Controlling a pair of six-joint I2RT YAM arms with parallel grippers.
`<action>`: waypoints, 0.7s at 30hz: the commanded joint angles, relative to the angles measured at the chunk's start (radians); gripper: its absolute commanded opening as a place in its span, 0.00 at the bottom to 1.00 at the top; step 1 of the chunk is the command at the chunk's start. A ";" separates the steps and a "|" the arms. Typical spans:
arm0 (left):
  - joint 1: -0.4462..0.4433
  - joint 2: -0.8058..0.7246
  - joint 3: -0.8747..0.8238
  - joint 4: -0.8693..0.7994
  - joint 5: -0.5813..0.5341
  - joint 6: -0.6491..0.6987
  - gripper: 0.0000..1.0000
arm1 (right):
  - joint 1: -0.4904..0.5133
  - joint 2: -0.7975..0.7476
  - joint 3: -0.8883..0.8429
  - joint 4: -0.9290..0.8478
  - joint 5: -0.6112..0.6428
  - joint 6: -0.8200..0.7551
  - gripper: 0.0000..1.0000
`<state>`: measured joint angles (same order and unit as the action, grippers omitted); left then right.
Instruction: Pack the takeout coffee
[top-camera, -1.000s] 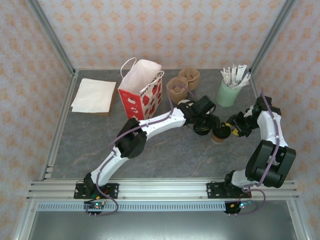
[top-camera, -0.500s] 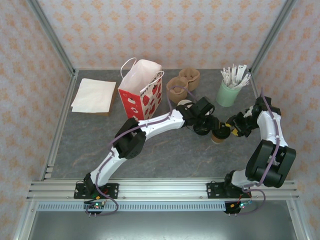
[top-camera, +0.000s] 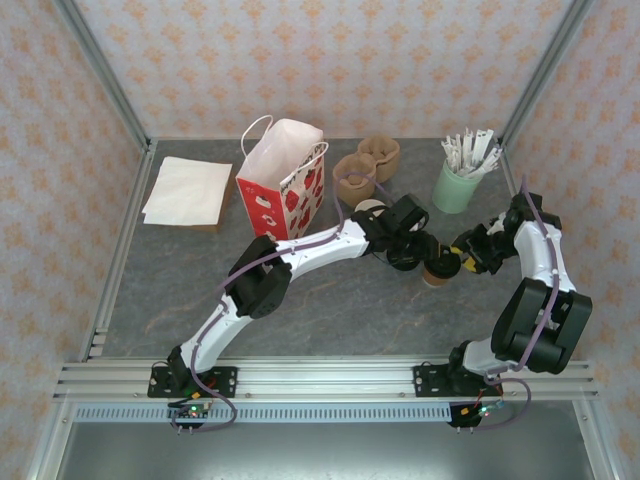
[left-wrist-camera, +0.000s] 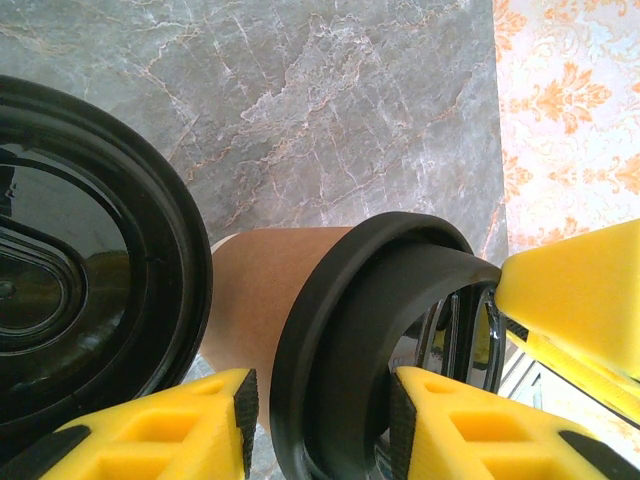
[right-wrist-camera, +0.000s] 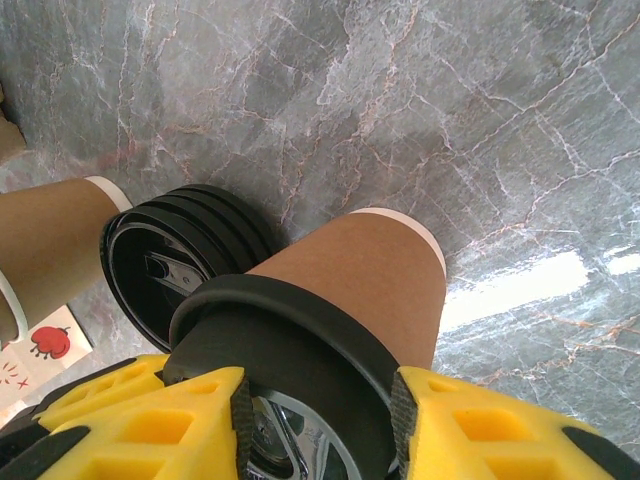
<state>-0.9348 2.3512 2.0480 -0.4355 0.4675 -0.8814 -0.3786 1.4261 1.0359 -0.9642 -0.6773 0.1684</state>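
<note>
Cup status: takeout coffee (top-camera: 437, 270) stands upright on the table (top-camera: 340, 310), right of centre, black lid on, brown sleeve below. It sits between the two grippers and has not shifted over the last second.

Change noted: left gripper (left-wrist-camera: 320, 428) has narrowed its jaws in that second. In its wrist view the yellow fingers (left-wrist-camera: 150, 435) now press the lid rim from both sides, so it is clamped on the coffee at the lid. In the top view the left arm has barely moved.

Right gripper (right-wrist-camera: 315, 422): jaws about as before, clamped on the same cup at the lid, from the right.

Reading: both arms hold one cup, and the lid looks seated. The coffee is not yet packed. The red-and-white bag (top-camera: 285, 185) stands open, well apart to the far left. One gripper will probably have to let go before the cup can travel there.

Nearby: stack of black lids (right-wrist-camera: 175, 260) just left of the cup, close enough to get knocked. A second brown cup (top-camera: 370, 208) beyond it. Pulp trays (top-camera: 365, 163) and a mint-green cup (top-camera: 456, 187) of wrapped sticks far side. Napkins (top-camera: 187, 190) far left.

Surface: grey marbled top, slightly glossy, with a glare patch in the right wrist view. Flat, nothing to catch the cup's base.

Room: walls (top-camera: 330, 60) papered in a pale orange damask print, aluminium posts at the corners.
</note>
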 joint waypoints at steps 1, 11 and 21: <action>-0.018 0.051 -0.013 -0.177 -0.033 0.028 0.40 | 0.009 0.063 -0.044 -0.073 0.121 0.002 0.42; -0.017 0.056 -0.015 -0.183 -0.035 0.030 0.40 | 0.012 0.131 -0.098 -0.059 0.174 0.003 0.41; -0.019 0.048 0.035 -0.190 -0.041 0.032 0.43 | 0.016 -0.011 -0.034 -0.008 0.069 0.024 0.49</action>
<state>-0.9363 2.3520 2.0708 -0.4755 0.4591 -0.8806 -0.3790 1.4254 1.0302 -0.9497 -0.6987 0.1799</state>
